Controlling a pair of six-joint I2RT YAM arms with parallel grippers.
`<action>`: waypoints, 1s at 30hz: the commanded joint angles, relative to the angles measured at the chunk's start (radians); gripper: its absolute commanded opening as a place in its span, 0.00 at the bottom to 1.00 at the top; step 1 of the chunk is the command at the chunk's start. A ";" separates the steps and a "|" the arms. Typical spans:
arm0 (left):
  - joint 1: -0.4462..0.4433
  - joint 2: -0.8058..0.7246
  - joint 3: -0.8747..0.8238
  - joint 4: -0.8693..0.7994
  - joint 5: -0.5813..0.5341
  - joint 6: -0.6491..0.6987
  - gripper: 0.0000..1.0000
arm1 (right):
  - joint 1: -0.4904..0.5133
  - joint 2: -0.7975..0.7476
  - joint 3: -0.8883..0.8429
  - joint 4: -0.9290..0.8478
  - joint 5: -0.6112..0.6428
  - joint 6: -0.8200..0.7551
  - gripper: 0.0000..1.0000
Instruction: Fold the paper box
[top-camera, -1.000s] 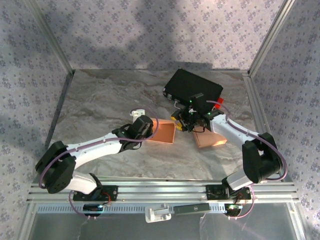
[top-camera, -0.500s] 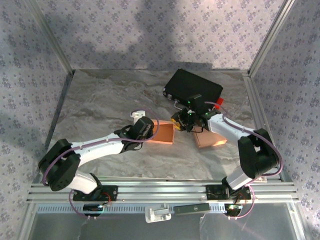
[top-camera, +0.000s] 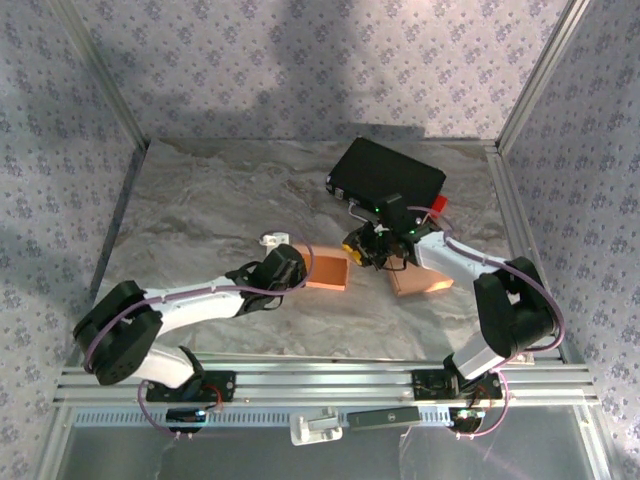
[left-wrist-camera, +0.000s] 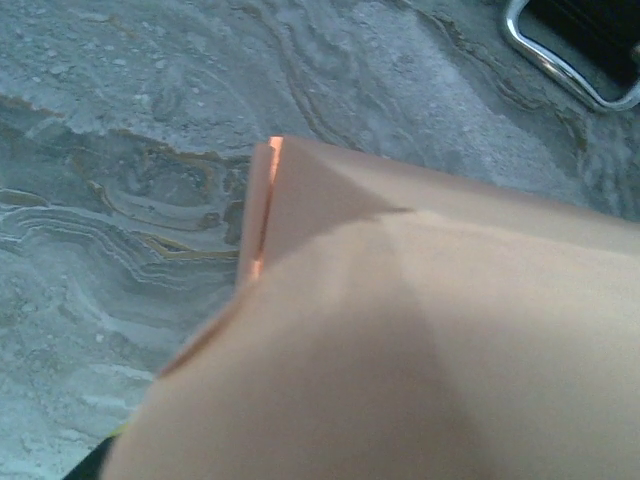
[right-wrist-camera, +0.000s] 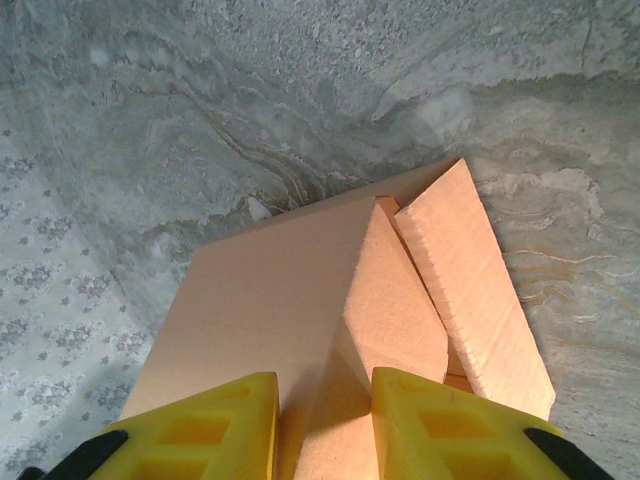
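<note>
Paper box (top-camera: 327, 270) sits on the bench (top-camera: 200, 200), centre of the overhead frame, its long axis running left to right between both arms. Right gripper (right-wrist-camera: 325, 385) is part open around a raised fold that runs up-frame from it. Left gripper (top-camera: 297, 267) meets the box's left end. Cardboard hides its fingers, so I can't tell its state.

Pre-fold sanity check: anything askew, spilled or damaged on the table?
Nothing spilled or torn. The box looks lopsided: walls are raised at both ends, while its right end seems turned at a different angle.
</note>
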 joint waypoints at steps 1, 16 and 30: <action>-0.010 -0.051 0.004 0.007 0.016 -0.017 0.37 | 0.010 -0.011 -0.001 -0.020 0.025 -0.033 0.30; -0.018 -0.204 -0.007 -0.102 0.146 -0.111 0.74 | 0.029 0.008 0.008 -0.013 0.036 -0.027 0.29; 0.354 -0.367 0.084 -0.343 0.525 -0.106 0.64 | 0.032 0.021 0.014 -0.016 0.040 -0.032 0.29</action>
